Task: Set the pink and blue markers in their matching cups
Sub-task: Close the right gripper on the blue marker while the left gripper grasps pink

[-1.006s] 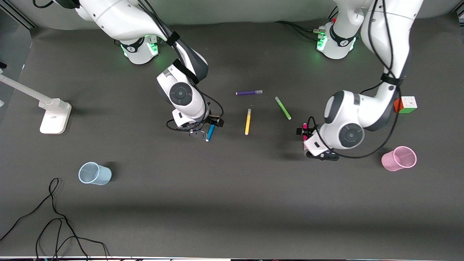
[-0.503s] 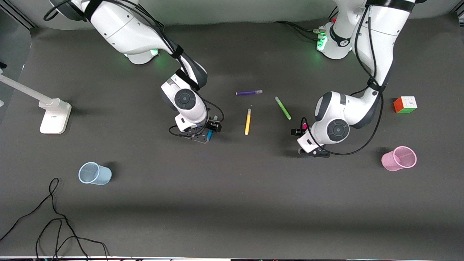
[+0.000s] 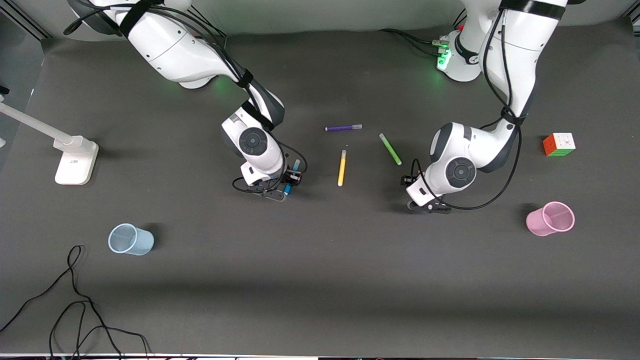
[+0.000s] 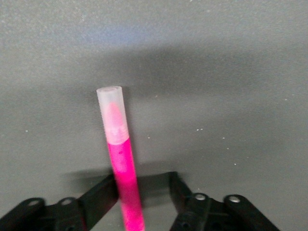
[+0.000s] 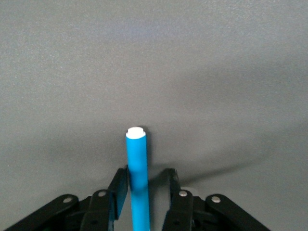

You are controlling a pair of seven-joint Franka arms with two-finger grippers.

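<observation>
Pink marker (image 4: 121, 168) between spread left pincer (image 4: 144, 199) fingers; blue marker (image 5: 137, 178) between spread right pincer (image 5: 147, 202).

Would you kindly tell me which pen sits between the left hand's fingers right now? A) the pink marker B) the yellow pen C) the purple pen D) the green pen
A: the left wrist view shows the pink marker running between the left hand's two black fingers.
</observation>
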